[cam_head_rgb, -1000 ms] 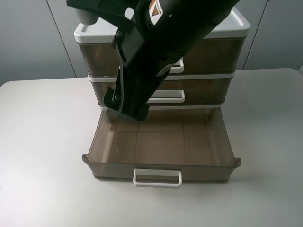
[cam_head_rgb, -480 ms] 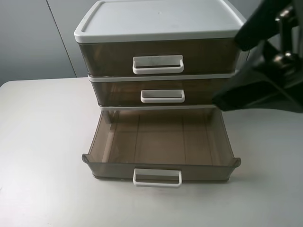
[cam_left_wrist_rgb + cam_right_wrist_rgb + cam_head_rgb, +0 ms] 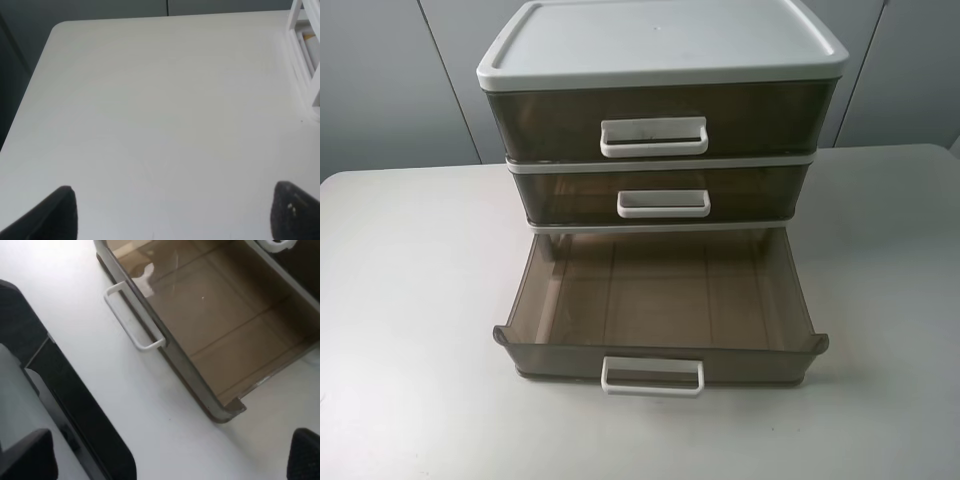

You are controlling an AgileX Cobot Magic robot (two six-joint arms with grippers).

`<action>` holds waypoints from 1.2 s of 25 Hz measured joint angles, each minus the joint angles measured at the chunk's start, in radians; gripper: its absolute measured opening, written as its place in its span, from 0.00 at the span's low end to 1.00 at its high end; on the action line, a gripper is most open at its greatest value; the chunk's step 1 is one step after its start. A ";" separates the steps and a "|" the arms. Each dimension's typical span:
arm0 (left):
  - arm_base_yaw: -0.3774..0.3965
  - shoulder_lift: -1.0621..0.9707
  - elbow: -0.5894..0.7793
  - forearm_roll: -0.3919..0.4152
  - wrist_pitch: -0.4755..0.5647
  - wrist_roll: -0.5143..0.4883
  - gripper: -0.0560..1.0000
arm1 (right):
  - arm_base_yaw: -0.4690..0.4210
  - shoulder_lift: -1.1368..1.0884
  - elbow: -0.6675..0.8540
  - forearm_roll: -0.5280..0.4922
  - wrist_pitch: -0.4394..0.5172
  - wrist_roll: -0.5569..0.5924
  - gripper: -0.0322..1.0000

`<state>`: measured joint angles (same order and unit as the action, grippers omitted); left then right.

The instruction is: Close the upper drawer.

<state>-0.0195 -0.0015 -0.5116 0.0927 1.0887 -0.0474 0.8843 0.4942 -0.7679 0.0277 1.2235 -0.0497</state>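
The upper drawer [image 3: 750,115] is the tall smoky brown one under the white lid, with a wide scuffed white handle [image 3: 654,137]. It sits pushed in, flush with the cabinet frame. Neither gripper shows in the exterior high view. My left gripper [image 3: 172,215] is open and empty over bare table, with its dark fingertips [image 3: 55,215] far apart. My right gripper [image 3: 165,457] is open and empty above the table in front of the pulled-out bottom drawer [image 3: 210,325]. The upper drawer does not show in either wrist view.
The middle drawer [image 3: 760,190] is pushed in. The bottom drawer [image 3: 660,300] is pulled far out and empty, its handle [image 3: 652,376] toward the table's front. A black robot part [image 3: 75,405] is held in the air beside the right gripper. The cabinet's white corner [image 3: 305,60] shows in the left wrist view.
The arm that crossed the cabinet front a second ago swung off to the right and left the exterior view. The drawers have not moved.
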 joint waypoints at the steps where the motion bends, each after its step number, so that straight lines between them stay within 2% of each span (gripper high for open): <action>1: 0.000 0.000 0.000 0.000 0.000 0.000 0.75 | 0.000 -0.050 0.029 0.007 0.000 0.008 0.71; 8: 0.000 0.000 0.000 0.000 0.000 0.000 0.75 | 0.000 -0.367 0.217 0.075 -0.063 0.038 0.71; 11: 0.000 0.000 0.000 0.000 0.000 0.000 0.75 | 0.000 -0.464 0.237 0.069 -0.084 0.050 0.71; 17: 0.000 0.000 0.000 0.000 0.000 0.000 0.75 | 0.000 -0.495 0.255 0.011 -0.122 0.062 0.71; 20: 0.000 0.000 0.000 0.000 0.000 0.000 0.75 | -0.031 -0.495 0.255 0.011 -0.124 0.064 0.71; 24: 0.000 0.000 0.000 0.000 0.000 0.000 0.75 | -0.165 -0.495 0.256 0.011 -0.126 0.064 0.71; 28: 0.000 0.000 0.000 0.000 0.000 0.000 0.75 | -0.406 -0.495 0.256 0.011 -0.126 0.064 0.71; 30: 0.000 0.000 0.000 0.000 0.000 0.000 0.75 | -0.555 -0.495 0.256 0.011 -0.126 0.064 0.71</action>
<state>-0.0195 -0.0015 -0.5116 0.0927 1.0887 -0.0474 0.3295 -0.0004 -0.5118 0.0386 1.0972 0.0146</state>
